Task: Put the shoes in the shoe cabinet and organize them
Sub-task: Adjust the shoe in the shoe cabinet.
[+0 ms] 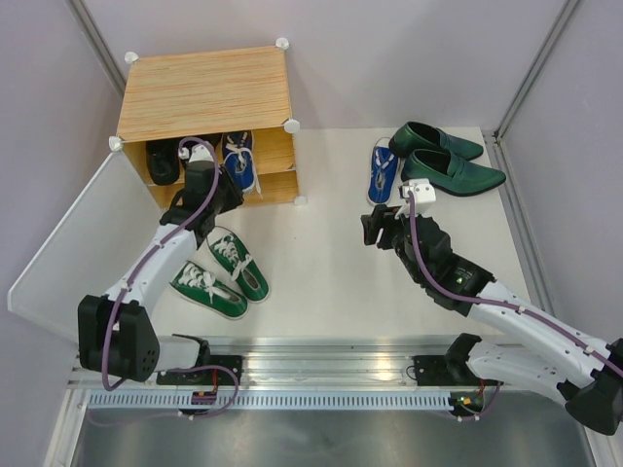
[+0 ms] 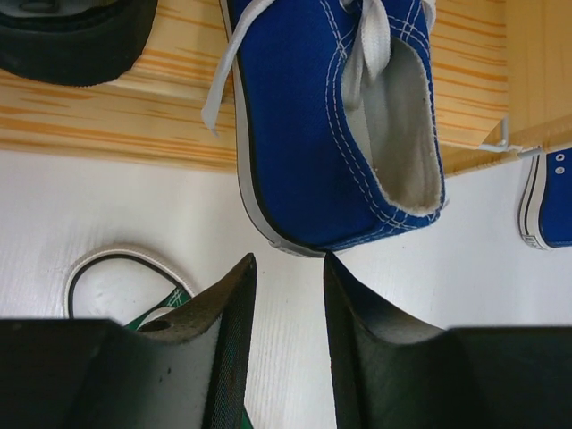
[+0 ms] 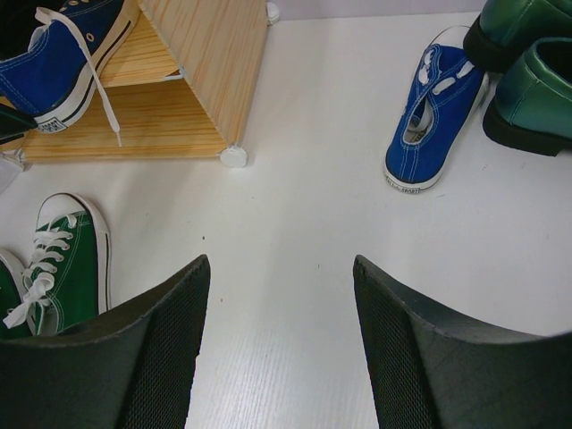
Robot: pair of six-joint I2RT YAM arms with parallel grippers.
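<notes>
Rail [image 1: 321, 365] and both arm bases line the near edge of the white table [image 1: 331, 282]. Just beyond the left base, the green sneakers [image 1: 237, 263] lie side by side on the tabletop with white laces up and toes pointing toward the far left.

The left arm reaches over them to the cabinet front. The left gripper [image 2: 289, 264] has its fingers only a narrow gap apart with nothing between them, its tips just short of the heel of a blue sneaker [image 2: 331, 134]. That sneaker sits in the shoe cabinet [image 1: 206, 92] with its heel sticking out past the front edge of the wood and a lace hanging loose; which shelf carries it I cannot tell. A black boot [image 1: 163, 161] stands in the cabinet just to its left. The frosted door panel [image 1: 68, 243] hangs swung wide to the left.

On the right side, the right gripper [image 3: 281, 268] hovers above bare table with its fingers spread wide, holding nothing. Ahead of it the second blue sneaker [image 3: 433, 121] lies on the tabletop, heel toward the gripper. Right beside that shoe, farther right, the dark-green loafers [image 1: 453, 170] rest side by side near the far right corner, well apart from the cabinet.
</notes>
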